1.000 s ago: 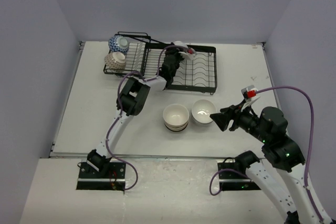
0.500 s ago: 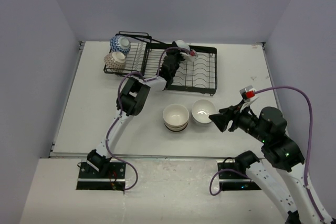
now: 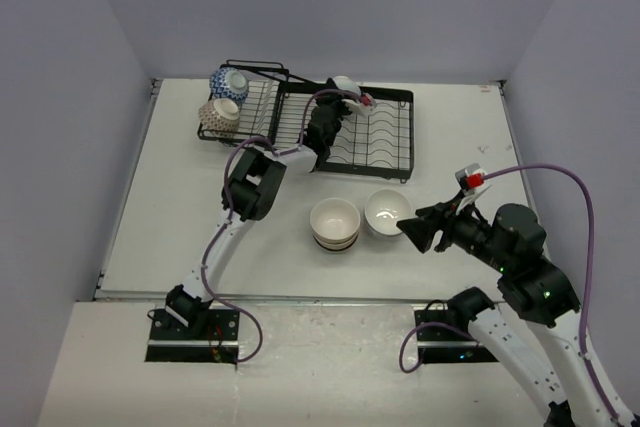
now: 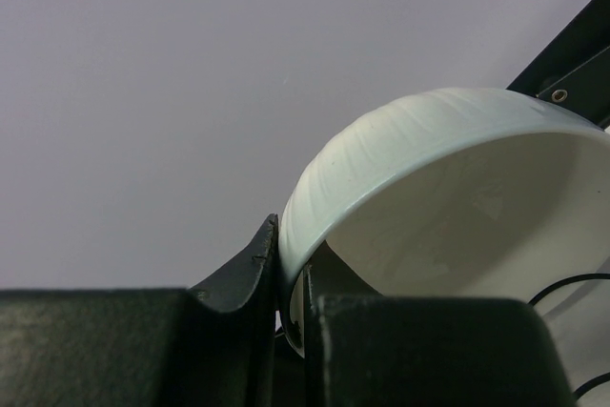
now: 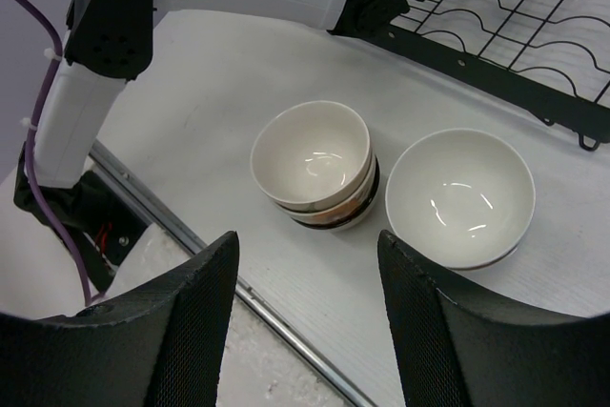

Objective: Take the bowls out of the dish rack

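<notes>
While your left gripper [image 4: 291, 278] is nearly closed on the rim of a pale white ribbed ceramic bowl [image 4: 448, 188], one finger inside the wall and one outside, that bowl hangs tilted on its side over the far edge of the black wire dish rack [image 3: 385, 142]. The thin rim is the sensible hold here. A bowl stood on edge in curved slots offers little else to narrow jaws. From the wrist view only the plain wall and a corner of rack frame show behind it, so it looks lifted free of the slots, though the overhead view does not settle that.

Your right gripper [image 5: 307, 264] stands partly open and holds nothing. It hovers high over the white desk [image 3: 180, 207] just beside the unloaded pieces. These are a stack of cream ceramic bowls with a dark brown band [image 5: 319, 164] and a plain white round bowl [image 5: 460, 195], set close together in front of the rack between the two arms. Grouping them there keeps them within reach of either side and leaves bare desk around them for more.

Two more sit in the rack's smaller left section, a blue-and-white patterned bowl [image 3: 228, 82] and a tan speckled bowl [image 3: 220, 117]. You are roughly midway. Carrying the held bowl down will call for a level wrist, since a rim pinch can let it swing.
</notes>
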You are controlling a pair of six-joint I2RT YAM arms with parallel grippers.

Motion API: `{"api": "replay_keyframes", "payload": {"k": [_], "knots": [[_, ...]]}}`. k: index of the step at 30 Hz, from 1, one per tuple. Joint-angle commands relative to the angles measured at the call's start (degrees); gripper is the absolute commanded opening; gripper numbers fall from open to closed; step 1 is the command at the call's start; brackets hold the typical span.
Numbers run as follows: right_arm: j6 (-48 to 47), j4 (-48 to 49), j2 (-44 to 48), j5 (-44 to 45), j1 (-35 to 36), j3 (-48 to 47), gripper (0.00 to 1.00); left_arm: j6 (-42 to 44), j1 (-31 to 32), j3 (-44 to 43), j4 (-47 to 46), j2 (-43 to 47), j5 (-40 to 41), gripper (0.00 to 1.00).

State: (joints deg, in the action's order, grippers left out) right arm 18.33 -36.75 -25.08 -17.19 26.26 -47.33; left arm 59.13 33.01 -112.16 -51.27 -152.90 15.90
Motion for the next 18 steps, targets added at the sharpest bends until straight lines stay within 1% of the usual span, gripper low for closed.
{"api": "replay_keyframes", "payload": {"k": [1, 2, 3, 5, 6, 8, 9, 11, 12, 14, 15, 18], "knots": [[-0.8, 1.7, -0.5, -0.9, 0.4, 0.3, 0.61, -1.2, 0.0, -1.7, -17.2, -2.6, -3.7, 0.0], [-0.8, 1.8, -0.5, -1.0, 0.4, 0.3, 0.61, -0.9, -0.1, -2.0, -16.1, -2.3, -4.0, 0.0], [-0.9, 1.8, -0.4, -1.1, 0.4, 0.3, 0.61, -0.7, -0.1, -3.4, -10.8, -2.1, -5.3, 0.0], [-0.9, 1.9, -0.5, -1.3, 0.4, 0.4, 0.61, -0.5, -0.1, -4.8, -6.1, -1.5, -6.1, 0.0], [-0.9, 1.9, -0.4, -1.4, 0.5, 0.4, 0.61, -0.5, -0.1, -7.1, -0.5, -1.4, -6.2, 0.0], [-0.9, 1.9, -0.2, -1.6, 0.5, 0.5, 0.61, -0.7, 0.1, -8.9, 3.7, -1.5, -5.0, 0.0], [-0.9, 1.8, -0.2, -1.6, 0.6, 0.4, 0.61, 1.3, 0.3, -9.4, 7.2, -1.6, -4.7, 0.0], [-1.0, 1.7, 0.0, -1.7, 0.8, 0.5, 0.61, 5.0, 0.9, -8.9, 9.6, -1.5, -4.2, 0.0], [-1.0, 1.6, 0.2, -1.8, 0.9, 0.5, 0.61, 8.8, 1.2, -8.3, 11.2, -1.7, -2.7, 0.0], [-1.0, 1.6, 0.3, -1.8, 1.1, 0.4, 0.61, 12.0, 1.6, -6.8, 11.9, -1.8, -1.1, 0.0], [-1.0, 1.7, 0.4, -2.2, 1.2, 0.4, 0.61, 14.0, 1.8, -6.8, 12.4, -2.0, 1.2, 0.0], [-1.1, 1.9, 0.6, -2.8, 1.2, 0.6, 0.61, 15.7, 2.5, -9.0, 14.8, -3.2, 5.5, 0.0]]}}
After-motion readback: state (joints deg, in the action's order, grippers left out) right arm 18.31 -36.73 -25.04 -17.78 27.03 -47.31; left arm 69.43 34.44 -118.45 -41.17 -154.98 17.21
